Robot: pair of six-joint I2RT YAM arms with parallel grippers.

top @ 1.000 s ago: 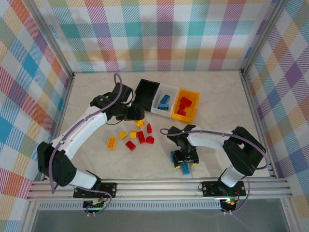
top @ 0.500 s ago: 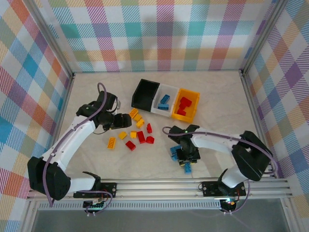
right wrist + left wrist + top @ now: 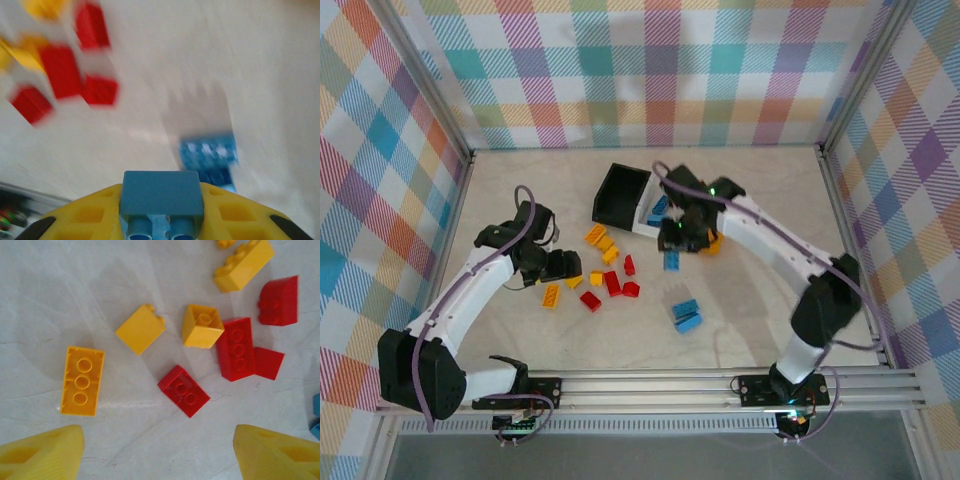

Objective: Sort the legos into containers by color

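Note:
My right gripper (image 3: 674, 243) is shut on a light blue lego (image 3: 672, 261), held in the air just in front of the white container (image 3: 645, 216); the wrist view shows that brick (image 3: 161, 199) clamped between the yellow fingers (image 3: 85, 220). The black container (image 3: 618, 195) stands left of the white one, and the yellow-orange container (image 3: 714, 244) is mostly hidden behind the right arm. My left gripper (image 3: 560, 266) hangs open over loose yellow and red legos, its fingertips (image 3: 42, 452) wide apart with bare table between. Nearest it are a red brick (image 3: 183, 391) and a yellow brick (image 3: 81, 381).
Two light blue legos (image 3: 686, 314) lie together on the table in front of the right gripper. Yellow legos (image 3: 597, 236) and red legos (image 3: 612, 283) are scattered mid-table. A blue lego (image 3: 660, 207) lies in the white container. Metal rails edge the table.
My right gripper shut on a blue lego near the front and swung it up and back toward the containers. The left arm drew back from the black container to above the loose bricks.

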